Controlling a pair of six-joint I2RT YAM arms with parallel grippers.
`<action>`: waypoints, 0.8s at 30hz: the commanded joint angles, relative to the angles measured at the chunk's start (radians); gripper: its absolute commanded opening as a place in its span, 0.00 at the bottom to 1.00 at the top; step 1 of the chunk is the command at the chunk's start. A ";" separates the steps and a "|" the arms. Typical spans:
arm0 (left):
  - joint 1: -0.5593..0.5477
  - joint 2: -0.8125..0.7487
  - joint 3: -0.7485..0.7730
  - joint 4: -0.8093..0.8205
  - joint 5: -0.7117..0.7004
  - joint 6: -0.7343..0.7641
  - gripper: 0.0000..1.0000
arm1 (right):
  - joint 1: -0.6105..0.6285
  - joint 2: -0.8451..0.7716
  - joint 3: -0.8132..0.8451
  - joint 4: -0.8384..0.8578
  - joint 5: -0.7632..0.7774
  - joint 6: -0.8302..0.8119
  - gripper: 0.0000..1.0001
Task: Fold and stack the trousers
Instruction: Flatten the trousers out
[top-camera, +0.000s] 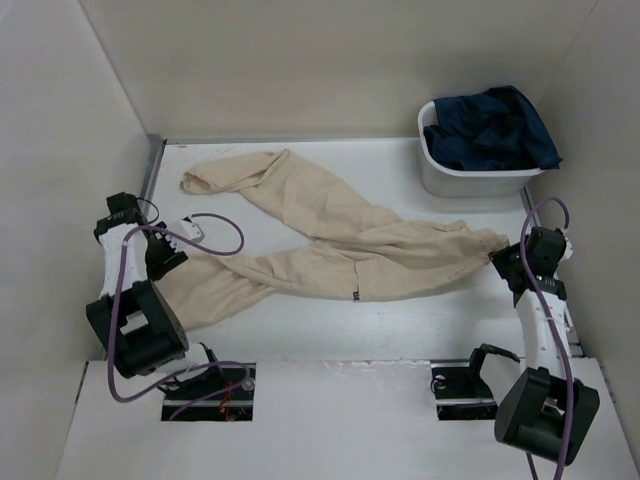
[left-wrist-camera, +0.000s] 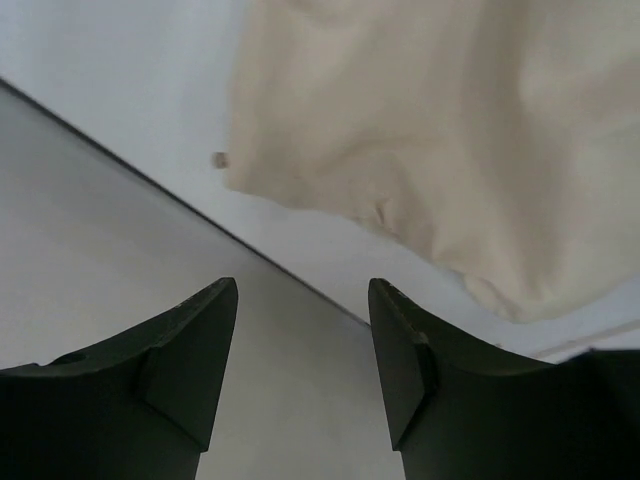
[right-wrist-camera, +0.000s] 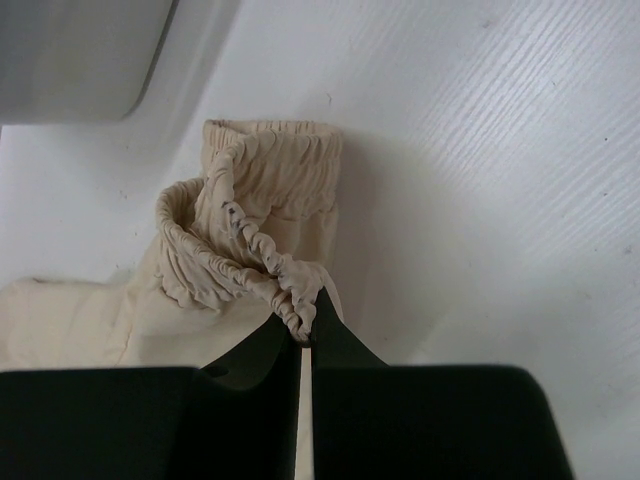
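Cream trousers (top-camera: 340, 245) lie spread across the white table, legs crossing, one leg reaching back left and one front left. My right gripper (top-camera: 497, 258) is at their right end, shut on the gathered elastic waistband (right-wrist-camera: 250, 240); in the right wrist view the gripper (right-wrist-camera: 306, 318) pinches a fold of it between the closed fingertips. My left gripper (top-camera: 165, 262) is open and empty over the front-left leg end. In the left wrist view the gripper (left-wrist-camera: 303, 300) holds nothing, with the cream leg fabric (left-wrist-camera: 450, 130) ahead of it.
A white bin (top-camera: 440, 178) holding dark blue clothes (top-camera: 495, 130) stands at the back right. Grey walls (left-wrist-camera: 120, 260) enclose the table on the left, back and right. A purple cable (top-camera: 215, 222) loops beside the left arm.
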 joint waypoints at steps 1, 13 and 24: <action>0.050 -0.009 0.015 -0.079 0.039 0.045 0.55 | -0.005 0.037 0.075 0.089 -0.001 -0.023 0.01; 0.061 0.301 0.079 0.166 0.029 0.014 0.51 | 0.008 0.042 0.112 0.024 0.093 -0.075 0.01; -0.027 0.345 0.101 0.098 0.085 -0.042 0.47 | 0.006 0.028 0.084 0.010 0.113 -0.078 0.01</action>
